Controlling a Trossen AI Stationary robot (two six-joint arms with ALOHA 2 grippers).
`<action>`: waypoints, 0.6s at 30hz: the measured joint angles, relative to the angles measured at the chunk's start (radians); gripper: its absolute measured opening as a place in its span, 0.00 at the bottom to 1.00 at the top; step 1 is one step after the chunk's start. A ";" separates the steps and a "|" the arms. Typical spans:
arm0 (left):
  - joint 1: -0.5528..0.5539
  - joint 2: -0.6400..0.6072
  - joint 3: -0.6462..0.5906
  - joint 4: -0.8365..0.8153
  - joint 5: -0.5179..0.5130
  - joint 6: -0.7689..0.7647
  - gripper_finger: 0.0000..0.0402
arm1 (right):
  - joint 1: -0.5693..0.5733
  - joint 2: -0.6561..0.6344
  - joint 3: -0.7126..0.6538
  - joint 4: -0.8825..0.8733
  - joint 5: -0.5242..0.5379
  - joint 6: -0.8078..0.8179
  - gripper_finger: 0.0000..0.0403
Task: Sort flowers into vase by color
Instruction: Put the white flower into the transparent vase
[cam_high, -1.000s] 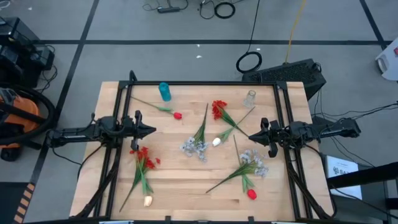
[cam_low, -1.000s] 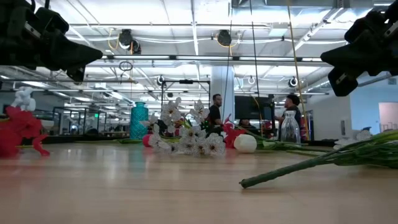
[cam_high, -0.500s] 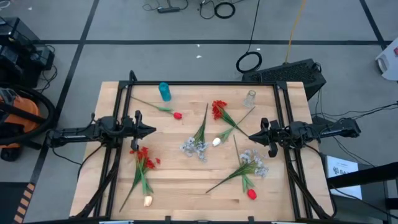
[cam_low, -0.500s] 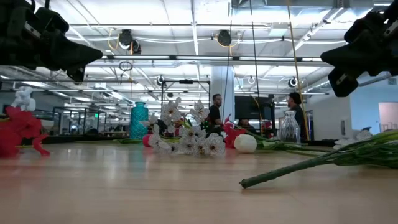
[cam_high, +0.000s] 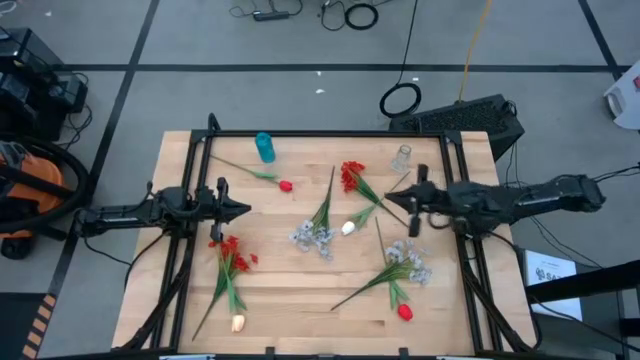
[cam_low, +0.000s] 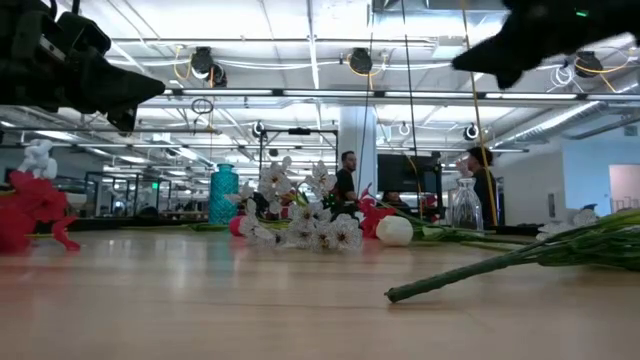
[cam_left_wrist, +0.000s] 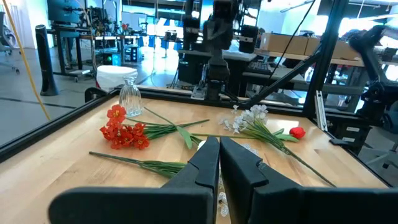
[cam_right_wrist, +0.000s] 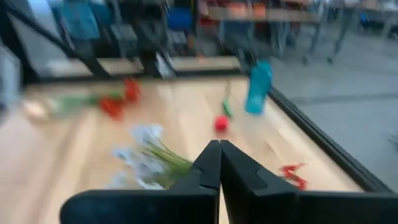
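Note:
Green-stemmed flowers lie scattered on the wooden table. A red tulip (cam_high: 285, 185) lies near the teal vase (cam_high: 264, 147). A red cluster (cam_high: 350, 176), a cream tulip bud (cam_high: 348, 228) and a pale spray (cam_high: 312, 237) lie mid-table. Another spray (cam_high: 410, 262) and a red tulip (cam_high: 404, 312) lie near right. A red cluster (cam_high: 228, 250) and a cream bud (cam_high: 238, 323) lie near left. A clear glass vase (cam_high: 401, 158) stands far right. My left gripper (cam_high: 245, 210) hovers shut at the left. My right gripper (cam_high: 393, 199) hovers shut beside the mid-table red cluster.
Black frame rails (cam_high: 196, 200) run along both sides of the table. In the low view a long green stem (cam_low: 500, 265) lies close to the near edge, and people stand in the room beyond. Bare wood shows at the near middle (cam_high: 300, 300).
My right gripper has risen and moved toward the table's left and slightly toward its far edge, ending near the mid-table red cluster, still shut. The flowers and vases have kept their places.

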 joint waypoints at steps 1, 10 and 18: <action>0.000 0.000 0.000 0.000 0.000 0.000 0.06 | -0.017 0.068 0.061 -0.048 0.000 -0.019 0.00; 0.000 0.000 0.000 0.000 0.000 0.000 0.06 | -0.127 0.518 0.532 -0.494 -0.031 -0.282 0.00; 0.000 0.000 0.000 0.000 0.000 0.000 0.06 | -0.192 0.771 0.712 -0.773 -0.110 -0.403 0.12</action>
